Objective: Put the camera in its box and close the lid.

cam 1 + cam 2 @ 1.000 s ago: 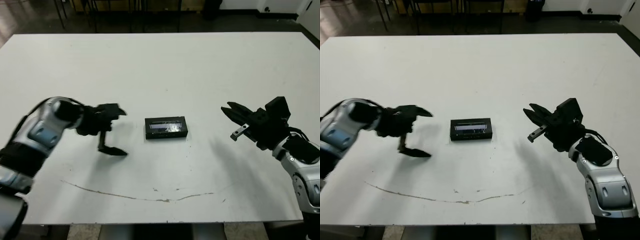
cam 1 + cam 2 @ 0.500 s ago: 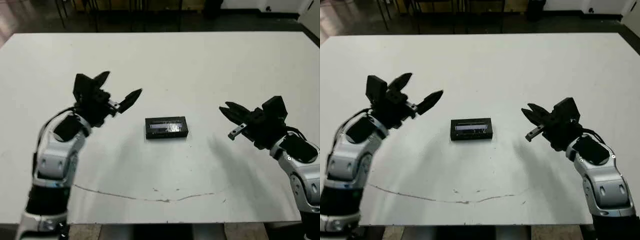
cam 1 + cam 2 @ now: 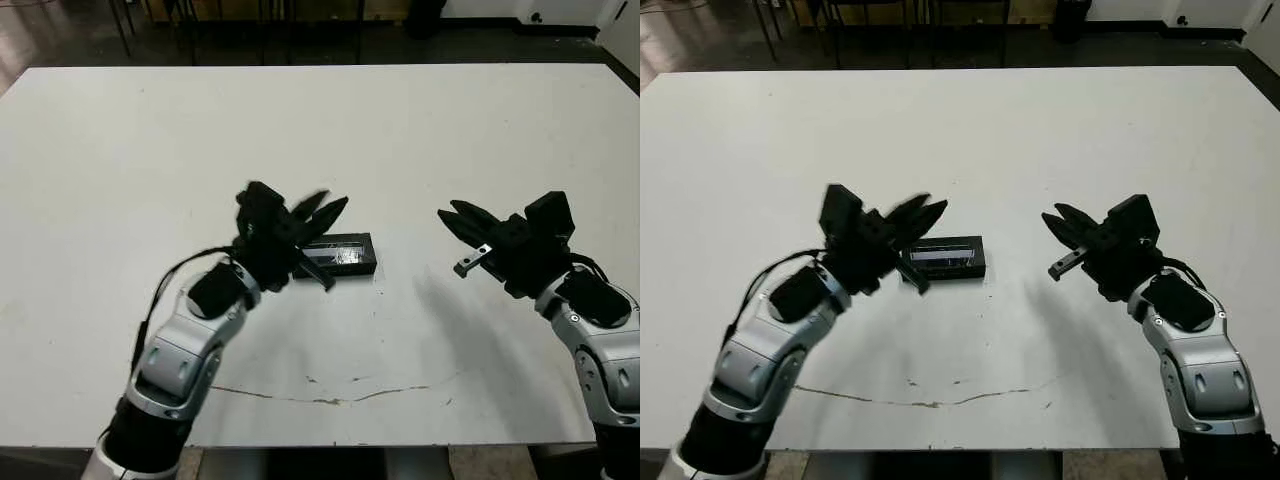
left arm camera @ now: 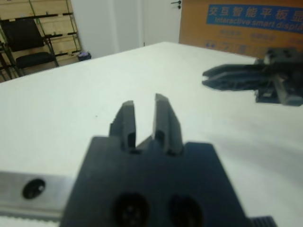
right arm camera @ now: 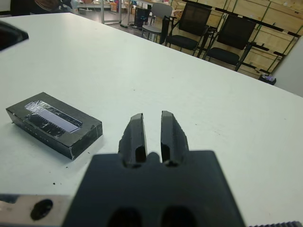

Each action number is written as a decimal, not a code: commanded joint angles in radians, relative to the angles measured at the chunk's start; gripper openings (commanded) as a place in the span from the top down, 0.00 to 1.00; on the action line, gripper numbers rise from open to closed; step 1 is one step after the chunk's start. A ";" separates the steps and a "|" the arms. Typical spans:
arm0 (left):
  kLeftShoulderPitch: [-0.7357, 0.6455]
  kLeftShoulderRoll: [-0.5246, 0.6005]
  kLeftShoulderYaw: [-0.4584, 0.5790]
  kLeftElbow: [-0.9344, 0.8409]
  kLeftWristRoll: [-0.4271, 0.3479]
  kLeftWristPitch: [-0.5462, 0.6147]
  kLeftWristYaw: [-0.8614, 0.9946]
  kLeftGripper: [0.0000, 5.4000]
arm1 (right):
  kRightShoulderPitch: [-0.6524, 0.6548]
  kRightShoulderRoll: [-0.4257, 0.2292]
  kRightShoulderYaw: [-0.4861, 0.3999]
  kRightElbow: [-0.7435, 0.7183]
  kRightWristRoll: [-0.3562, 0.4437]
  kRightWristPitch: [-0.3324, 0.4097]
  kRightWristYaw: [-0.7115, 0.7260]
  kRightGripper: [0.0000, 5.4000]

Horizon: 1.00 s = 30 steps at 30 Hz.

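Box (image 3: 340, 256) sits just right of centre in the head view. Its lid (image 5: 52, 117) is down, silvery strip up, and the camera is not to be seen (presumably shut inside, though nothing here proves it). The left gripper (image 4: 144, 100) has its fingers parted and empty. It hovers over the box's left end, both fingers pointing up past the box's far edge in the head view, slightly blurred. The right gripper (image 5: 152, 115) is also parted and holds nothing. It is well off to the right of the frame and points towards the box across bare white table (image 3: 300, 120).

My judgement is that the task is at its last step: the lid looks seated, flush on every side that shows. What the next move calls for is either a light press on top to confirm the closure, or simply lifting both arms clear without nudging the box.
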 commanded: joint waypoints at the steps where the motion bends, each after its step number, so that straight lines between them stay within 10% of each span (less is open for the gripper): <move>1: 0.023 -0.016 -0.032 0.015 0.046 0.074 0.055 1.00 | 0.018 0.003 -0.006 0.004 -0.003 -0.003 -0.007 1.00; 30: -0.022 -0.110 -0.043 0.109 0.073 0.548 0.135 1.00 | 0.029 0.011 0.004 -0.018 0.016 0.013 -0.006 1.00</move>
